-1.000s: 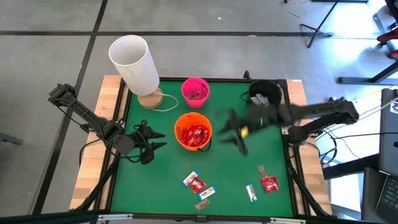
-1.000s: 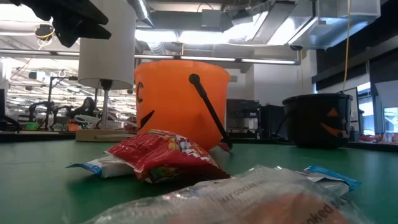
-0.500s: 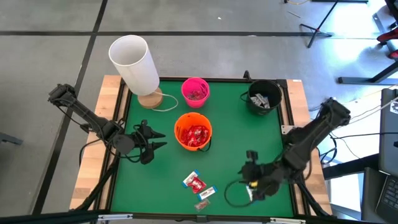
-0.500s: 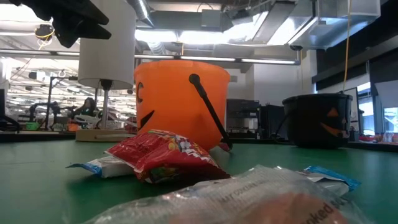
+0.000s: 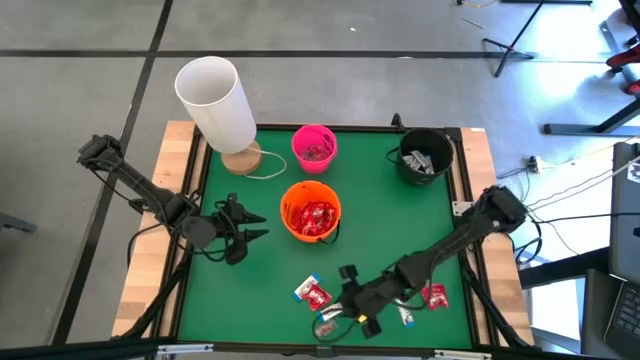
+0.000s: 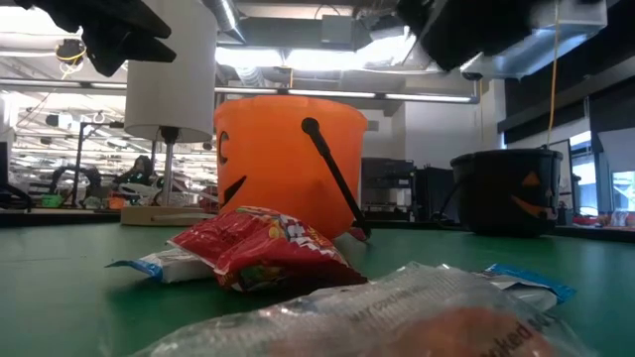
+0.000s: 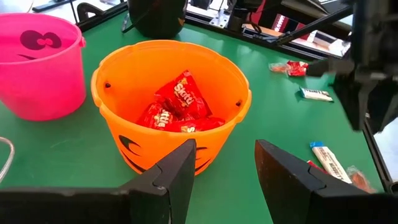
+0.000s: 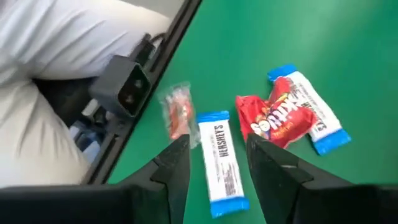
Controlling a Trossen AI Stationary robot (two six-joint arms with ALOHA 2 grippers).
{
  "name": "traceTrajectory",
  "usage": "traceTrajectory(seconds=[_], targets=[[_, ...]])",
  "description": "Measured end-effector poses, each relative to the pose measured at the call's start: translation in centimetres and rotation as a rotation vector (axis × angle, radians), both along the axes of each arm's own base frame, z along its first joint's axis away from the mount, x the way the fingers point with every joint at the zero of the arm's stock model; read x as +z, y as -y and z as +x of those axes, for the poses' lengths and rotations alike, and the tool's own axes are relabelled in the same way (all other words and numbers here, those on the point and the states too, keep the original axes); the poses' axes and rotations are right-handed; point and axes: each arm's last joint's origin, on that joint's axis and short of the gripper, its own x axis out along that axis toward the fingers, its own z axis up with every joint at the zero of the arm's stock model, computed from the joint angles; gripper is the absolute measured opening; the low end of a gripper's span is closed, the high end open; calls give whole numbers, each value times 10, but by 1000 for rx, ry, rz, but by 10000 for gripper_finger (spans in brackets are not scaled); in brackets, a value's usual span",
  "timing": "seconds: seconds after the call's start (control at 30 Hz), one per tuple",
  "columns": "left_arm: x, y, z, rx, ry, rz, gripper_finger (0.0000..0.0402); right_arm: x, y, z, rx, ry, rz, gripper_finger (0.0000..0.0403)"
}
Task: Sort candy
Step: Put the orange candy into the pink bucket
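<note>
Hovering open right tool (image 8: 211,162) over silver candy (image 8: 221,163) beside red candy (image 8: 277,118).

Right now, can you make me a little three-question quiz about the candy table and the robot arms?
1. True or false: the round orange plastic bucket holds shiny red candy packs.
2. Which gripper hangs over the loose candy at the table's front edge: A left, B right?
3. Fill in: the bucket beside the tall white tube is ____.

Key: 1 true. 2 B, the right gripper; the left gripper waits beside the orange bucket. 3 pink.
</note>
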Motion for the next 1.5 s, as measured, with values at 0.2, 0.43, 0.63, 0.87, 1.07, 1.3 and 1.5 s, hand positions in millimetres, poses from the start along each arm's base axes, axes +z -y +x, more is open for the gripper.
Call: traceTrajectory(seconds=[0.2,0.43,0.63,0.87,1.07,1.3,1.5], targets=[[0,0,0,1,-3,0,160,-20,-9,11,88,14,-15,154],[0,0,0,9,-3,2,160,-37,-23,22,146,15,-73,154],[-1,-1,0,16,-3,-12,160,-55,-33,35,173,-13,-88,154],[-1,-1,-1,16,-6,-13,160,-65,-33,36,168,-48,-115,152],[-1,-1,-1,15,-6,-14,160,-68,-30,33,140,-77,-169,97],[-1,-1,-1,15,-6,-14,160,-67,-29,32,138,-85,-173,8],[-1,-1,-1,14,-6,-14,160,-56,-26,29,120,-92,-184,5]])
